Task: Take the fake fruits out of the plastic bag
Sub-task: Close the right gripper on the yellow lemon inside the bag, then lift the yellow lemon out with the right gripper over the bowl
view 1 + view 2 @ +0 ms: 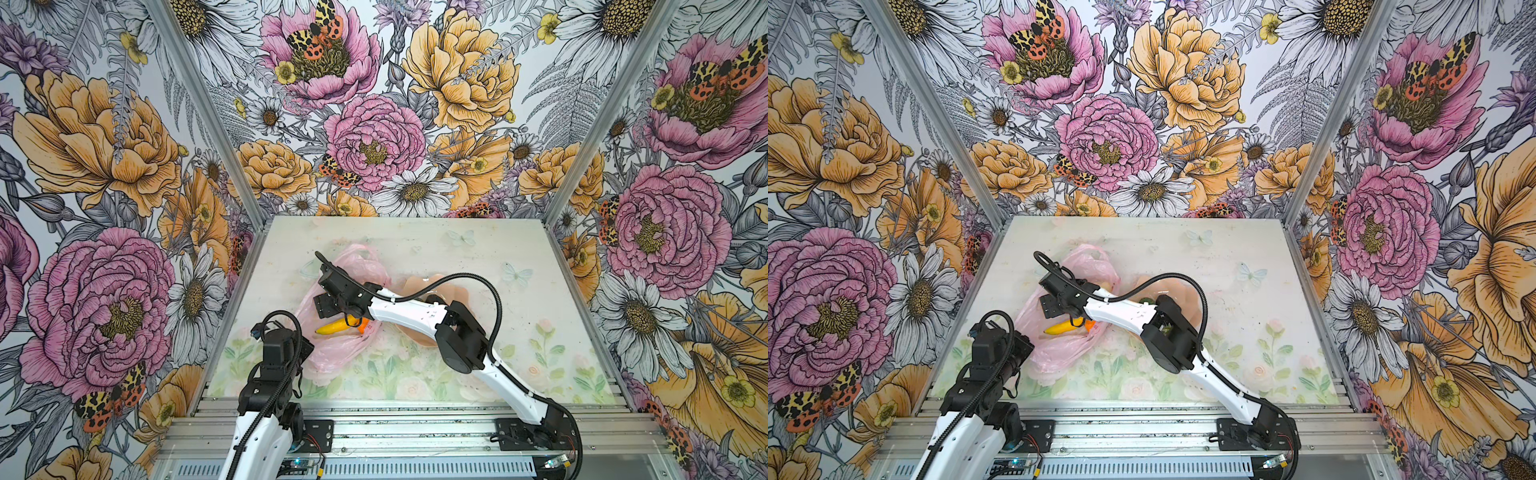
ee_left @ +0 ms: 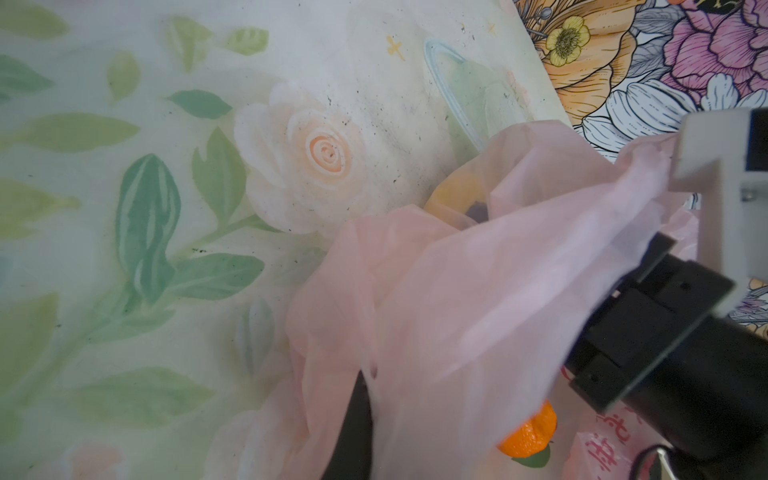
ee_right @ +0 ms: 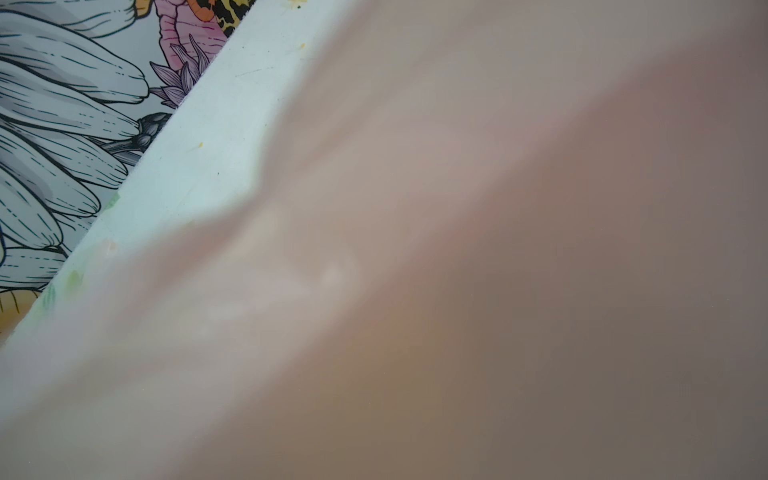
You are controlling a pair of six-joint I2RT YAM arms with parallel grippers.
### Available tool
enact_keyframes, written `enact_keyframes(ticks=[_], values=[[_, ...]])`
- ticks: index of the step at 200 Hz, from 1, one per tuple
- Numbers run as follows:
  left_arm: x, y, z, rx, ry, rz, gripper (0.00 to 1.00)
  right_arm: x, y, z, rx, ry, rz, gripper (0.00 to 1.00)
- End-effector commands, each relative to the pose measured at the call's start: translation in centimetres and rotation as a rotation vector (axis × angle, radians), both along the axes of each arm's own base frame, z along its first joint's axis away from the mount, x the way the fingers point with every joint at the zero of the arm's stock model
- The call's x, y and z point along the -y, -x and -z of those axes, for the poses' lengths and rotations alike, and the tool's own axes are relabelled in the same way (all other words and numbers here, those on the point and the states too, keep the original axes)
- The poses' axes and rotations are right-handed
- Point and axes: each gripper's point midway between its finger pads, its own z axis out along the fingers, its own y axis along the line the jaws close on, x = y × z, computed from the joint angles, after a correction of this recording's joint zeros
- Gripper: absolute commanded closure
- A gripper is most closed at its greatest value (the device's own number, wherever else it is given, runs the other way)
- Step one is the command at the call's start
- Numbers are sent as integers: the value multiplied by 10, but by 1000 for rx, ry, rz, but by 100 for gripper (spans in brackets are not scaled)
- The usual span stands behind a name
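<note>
Banana [image 1: 336, 327] and orange [image 2: 530, 432] not yet out — my left claw [image 1: 306, 350] pinches the plastic bag [image 1: 334, 354], right claw [image 1: 332, 310] spread above them.

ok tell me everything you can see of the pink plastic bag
The plastic bag is thin, translucent pink film, crinkled, with red print, slumped on the table left of centre. A loop handle lies at its far end. Its mouth gapes, showing a yellow banana and small orange. The left gripper seems shut on its near edge, holding film up; the right gripper reaches in. Film blurs the right wrist view.
</note>
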Motion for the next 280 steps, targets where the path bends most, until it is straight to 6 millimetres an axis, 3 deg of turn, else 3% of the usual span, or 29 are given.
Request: enact_keyframes(ticks=[1,50,126,163,215,280], values=[[0,2,4,-7,14,-7,100,-4,-11,7,42,10,28,22],[-1,2,3,2,14,-11,100,-10,-19,14,66,15,23,24],[-2,-7,0,16,26,-7,100,-14,-5,-28,67,-35,-29,36],[-6,-22,-2,55,87,-3,100,-4,7,-59,78,-48,-64,36],[-15,-45,-17,55,19,32,100,14,22,-76,69,-35,-89,36],[-26,-61,-20,58,-56,62,100,44,38,-104,80,-24,-96,36]])
